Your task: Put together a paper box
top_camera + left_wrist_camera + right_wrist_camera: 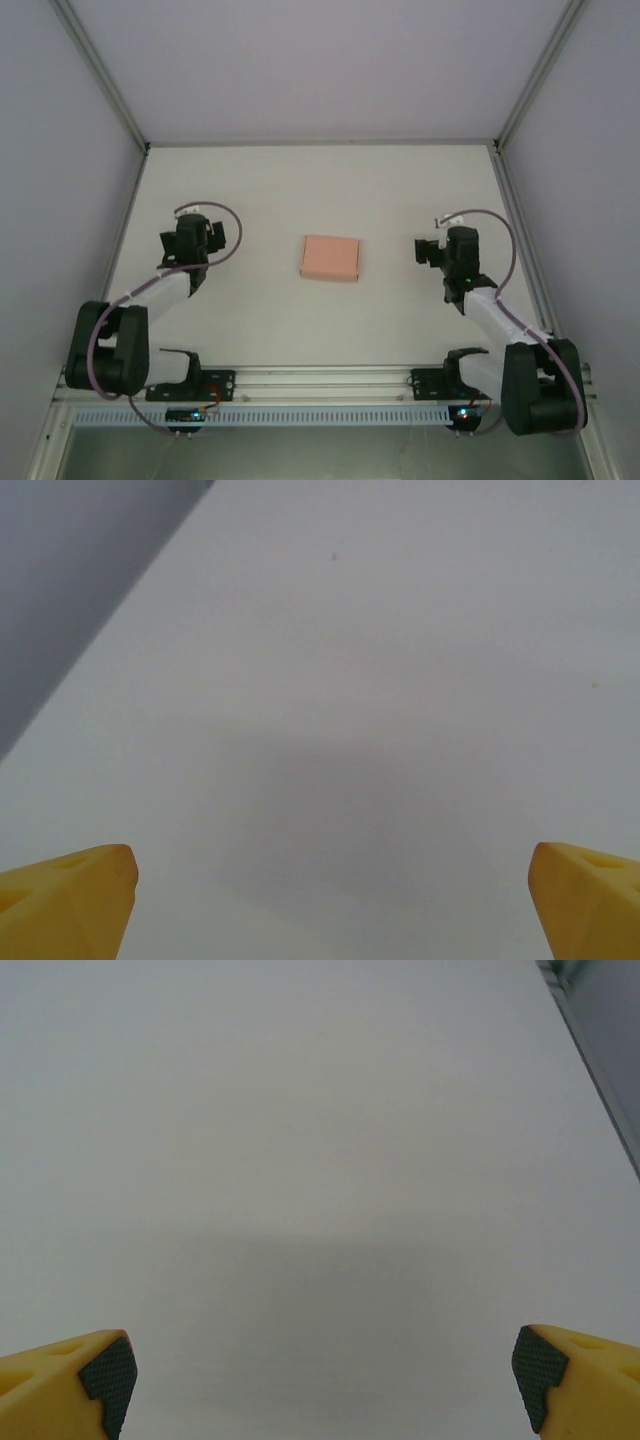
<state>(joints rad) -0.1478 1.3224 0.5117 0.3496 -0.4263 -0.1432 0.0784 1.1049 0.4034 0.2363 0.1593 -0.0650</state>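
The task is judged to be at or near its end. The left arm [150, 295] and the right arm [495, 315] are seen drawn back to either side. The paper box [330, 258] lies alone between them near the middle of the table [330, 190]. It is well apart from both grippers and is touched by neither. It reads as a small, closed, salmon-pink rectangle rather than a flat die-cut sheet, so the folding appears to be done. Whether every tab is tucked and the lid fully seated cannot be told at this size. A check of the closure may be all that is left.

The left gripper [195, 238] is held with its jaws spread wide and nothing between them. In its wrist view the yellow fingertips [70, 895] are set at the two lower corners over bare surface. The right gripper [445, 248] is likewise released and empty. Its dark-padded fingertips [100, 1375] are as far apart over bare surface.

The workspace is enclosed by pale grey walls [320, 60] joined by aluminium frame posts [100, 70]. The table is white and matt. It is bounded at the near edge by a metal rail [330, 378] to which the arm bases are bolted. A tiny dark speck [334, 555] and a small yellowish spot [595, 684] are noted on the surface.
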